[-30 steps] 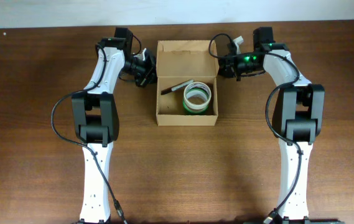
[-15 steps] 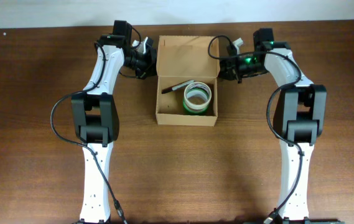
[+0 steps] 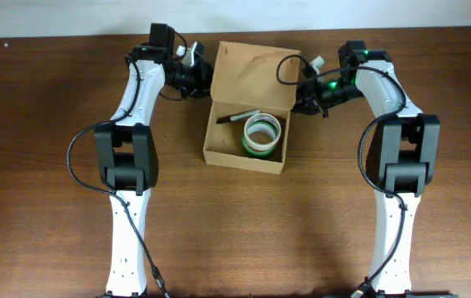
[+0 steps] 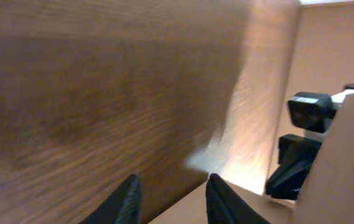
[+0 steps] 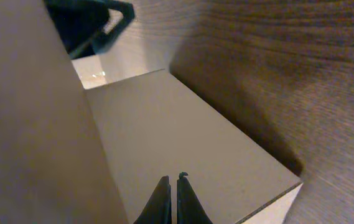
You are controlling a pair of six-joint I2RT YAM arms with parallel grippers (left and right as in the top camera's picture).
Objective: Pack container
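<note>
Box [image 3: 243,163] sits mid-bench, flap [image 3: 252,74] up at 12 o'clock. Left gripper [image 4: 172,182] has jaws part-open, right gripper [image 5: 173,182] shut, both empty. Press both flap corners toward 6 together, evenly, so it folds flat.

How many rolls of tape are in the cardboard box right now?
2. The white tape roll overlaps the green tape roll, both lying in the open container. Others could be hidden beneath them.

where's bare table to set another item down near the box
Bare table in front of the container, between the left arm and right arm, plus strips outside each. Crowded beside the lid, where the left tool and right tool flank it.
</note>
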